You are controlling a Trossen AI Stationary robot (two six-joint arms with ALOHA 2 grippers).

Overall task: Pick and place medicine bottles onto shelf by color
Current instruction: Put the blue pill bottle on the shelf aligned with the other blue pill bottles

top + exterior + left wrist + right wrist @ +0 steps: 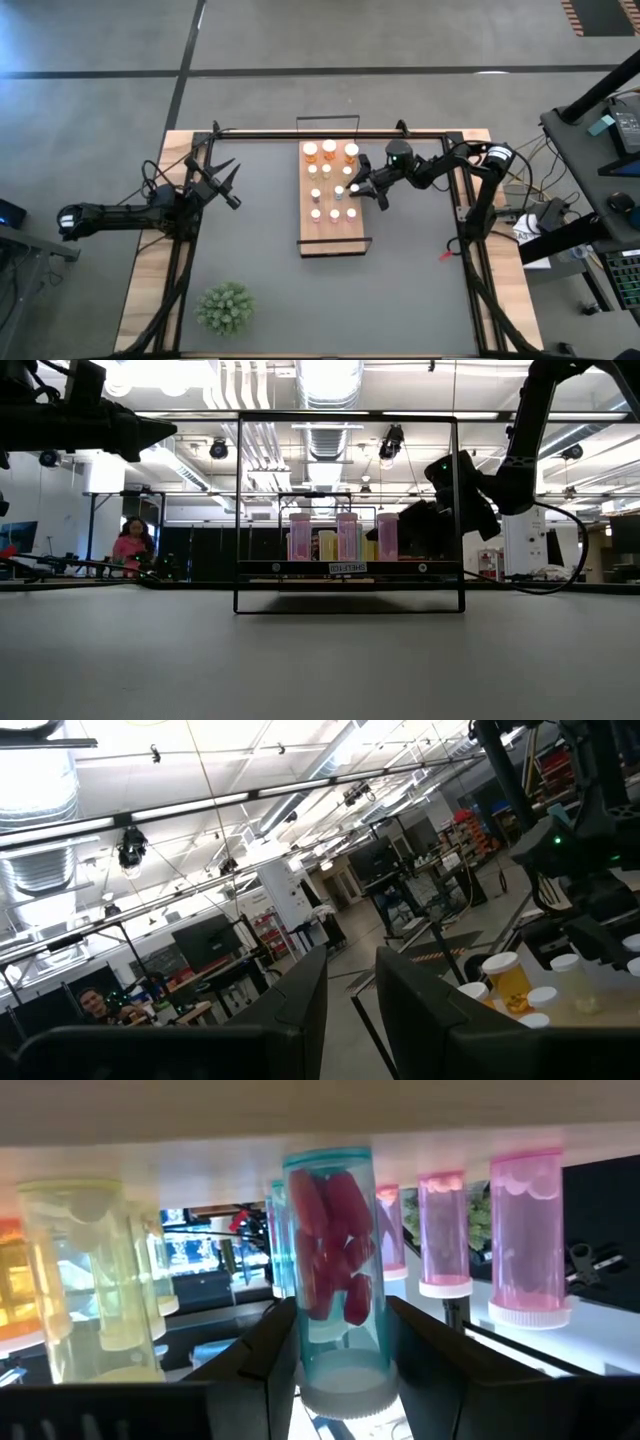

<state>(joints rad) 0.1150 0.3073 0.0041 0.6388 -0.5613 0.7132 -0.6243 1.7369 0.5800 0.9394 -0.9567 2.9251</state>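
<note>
Overhead, we find the shelf (334, 244) lying toward the far edge of the counter (260, 260), with about a dozen white-capped medicine bottles (330, 150) standing on it in rows, orange ones at its far end. We see no bottles loose on the counter, so we judge the task close to completion. The right hand (352, 190) sits at the shelf's right side among the bottles. The left hand (222, 182) waits off the shelf, near the counter's left edge, fingers apart and empty. A green plant (226, 307) stands near the front-left corner, clear of the work.

At counter level, pink and yellow bottles show inside the shelf's black wire frame (238, 510); a person (130, 545) sits far behind.

From the left wrist, we see an orange bottle (508, 982) and white caps.

From the right wrist, the right hand's fingers are clamped on a teal bottle (335, 1260) holding red capsules; pink bottles (528, 1230) and a yellow bottle (90, 1270) crowd close on either side, leaving little room for placement.
</note>
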